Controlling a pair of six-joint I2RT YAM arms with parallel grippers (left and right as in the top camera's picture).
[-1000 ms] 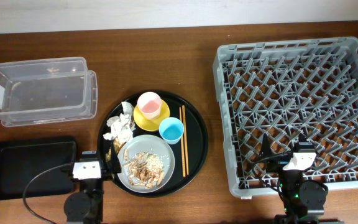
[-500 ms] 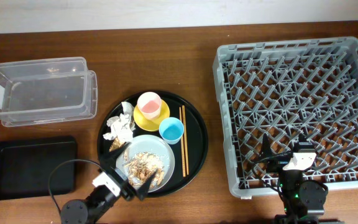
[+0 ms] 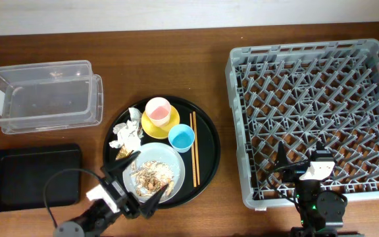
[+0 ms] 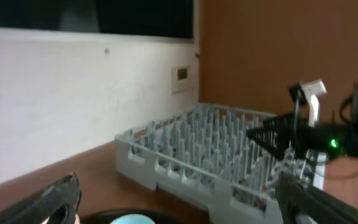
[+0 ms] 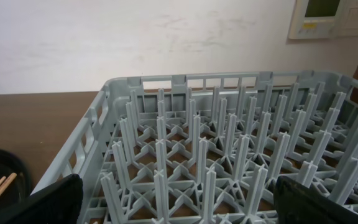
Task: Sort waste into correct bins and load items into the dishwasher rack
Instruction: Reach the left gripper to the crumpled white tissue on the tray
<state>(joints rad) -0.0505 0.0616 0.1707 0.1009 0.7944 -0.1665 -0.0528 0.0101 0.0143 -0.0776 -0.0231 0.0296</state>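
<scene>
Overhead, the grey dishwasher rack [image 3: 311, 112] fills the right of the frame, still unloaded, the right gripper [image 3: 300, 157] wide open over its lower edge. The clear box [image 3: 41, 95] and shallow black tray [image 3: 31, 174] sit at left. At lower centre the left gripper [image 3: 147, 179], spread wide and holding nothing, hovers over the grey plate [image 3: 178, 172] of food scraps [image 3: 153, 172]. The move likely calls for reaching to the pink cup and grasping it, clear of the napkins [image 3: 127, 131]

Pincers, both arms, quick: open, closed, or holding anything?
Left pincer: open, holding nothing.
Right pincer: open, holding nothing, at the near edge of the dishwasher rack.
</scene>
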